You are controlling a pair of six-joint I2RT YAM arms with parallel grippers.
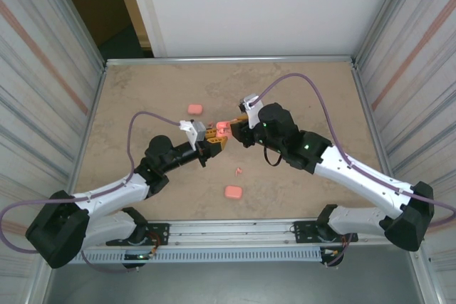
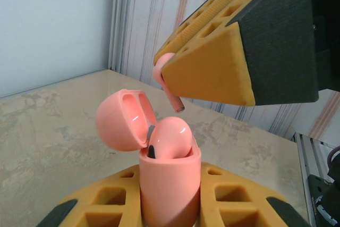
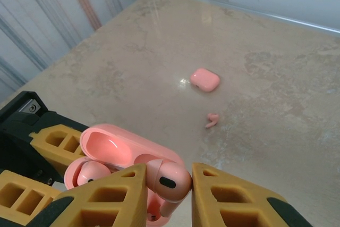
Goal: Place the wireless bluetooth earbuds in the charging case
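Note:
My left gripper [image 2: 170,182] is shut on an open pink charging case [image 2: 169,195], held upright above the table with its lid [image 2: 123,120] tipped back. One salmon-pink earbud [image 2: 171,136] sits in the case. My right gripper [image 3: 169,178] is shut on a second earbud [image 3: 171,182], stem down, just above the case's open top [image 3: 125,150]. In the left wrist view that earbud's stem [image 2: 171,93] hangs from the right gripper's fingers [image 2: 212,67]. From the top, the two grippers [image 1: 211,140] [image 1: 239,128] meet at the case [image 1: 222,129] at mid-table.
A loose earbud [image 1: 239,171] [image 3: 212,119] lies on the tan table [image 1: 306,97] in front of the grippers. Two closed pink cases rest on the table, one at the back [image 1: 194,109], one near the front [image 1: 232,192] [image 3: 205,80]. Corrugated walls stand left and right.

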